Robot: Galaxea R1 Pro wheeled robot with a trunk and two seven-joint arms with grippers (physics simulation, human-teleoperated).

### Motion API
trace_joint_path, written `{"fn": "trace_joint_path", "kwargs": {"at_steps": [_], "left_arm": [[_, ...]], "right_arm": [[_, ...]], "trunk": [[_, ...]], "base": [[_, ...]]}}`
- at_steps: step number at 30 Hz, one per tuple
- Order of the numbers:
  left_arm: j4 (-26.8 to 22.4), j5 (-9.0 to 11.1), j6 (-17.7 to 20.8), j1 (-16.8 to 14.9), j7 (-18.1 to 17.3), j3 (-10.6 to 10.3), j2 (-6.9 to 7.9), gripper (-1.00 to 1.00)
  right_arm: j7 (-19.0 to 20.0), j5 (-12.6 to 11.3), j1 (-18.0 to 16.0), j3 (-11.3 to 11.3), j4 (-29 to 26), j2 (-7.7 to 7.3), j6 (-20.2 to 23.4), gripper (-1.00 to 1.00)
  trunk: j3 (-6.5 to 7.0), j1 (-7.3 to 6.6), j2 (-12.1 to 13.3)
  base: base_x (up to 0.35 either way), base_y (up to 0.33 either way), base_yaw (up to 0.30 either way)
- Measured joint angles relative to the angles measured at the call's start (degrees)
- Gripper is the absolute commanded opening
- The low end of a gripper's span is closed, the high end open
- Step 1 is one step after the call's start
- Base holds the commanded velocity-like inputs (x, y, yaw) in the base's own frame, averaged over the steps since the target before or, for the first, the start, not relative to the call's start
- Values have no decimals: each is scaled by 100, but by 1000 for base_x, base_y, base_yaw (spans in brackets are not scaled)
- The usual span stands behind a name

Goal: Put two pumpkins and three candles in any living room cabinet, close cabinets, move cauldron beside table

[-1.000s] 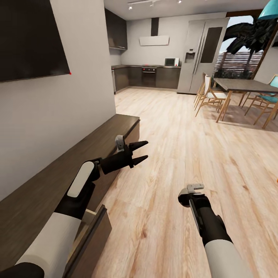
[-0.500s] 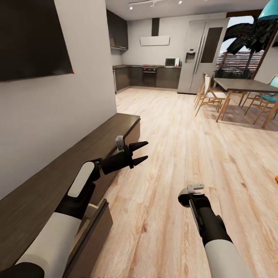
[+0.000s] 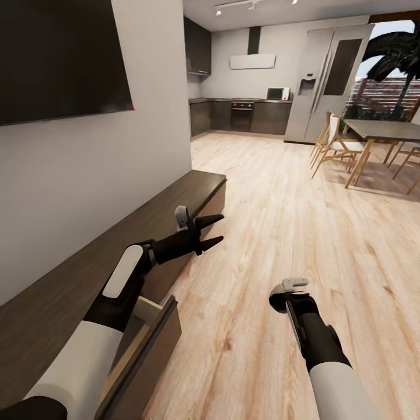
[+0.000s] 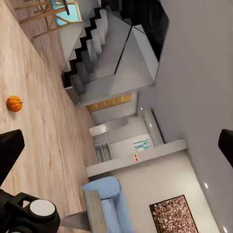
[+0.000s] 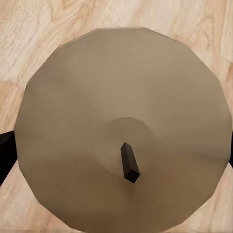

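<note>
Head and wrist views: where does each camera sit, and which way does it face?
Head view: on the head, facing forward and down along the cabinet; shows both arms, left gripper.
Left wrist view: by the open left gripper, facing a pumpkin on the wooden floor; fingertips show.
Right wrist view: above a candle between its fingers.
Shared: that floor.

Right claw (image 3: 290, 290) hidden (perhaps gripping the candle (image 5: 121, 128)).
</note>
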Motion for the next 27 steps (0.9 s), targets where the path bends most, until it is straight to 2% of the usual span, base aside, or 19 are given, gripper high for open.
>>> {"fn": "trace_joint_path", "kwargs": {"at_steps": [4,11,27], "left_arm": [[0,1,0,1,-1,0,-4,100],[0,0,0,0,0,0,0,100],[5,-1,-2,0,1,0,0,100]], "right_arm": [[3,-2,0,0,0,0,0,-100],[-1,8,0,0,0,0,0,-100],[-2,6,0,-1,1,0,0,-100]], "trunk": [[0,0,0],[0,0,0],[0,0,0]], "base": [[-253,0,3],[-44,0,31],[-1,0,270]]}}
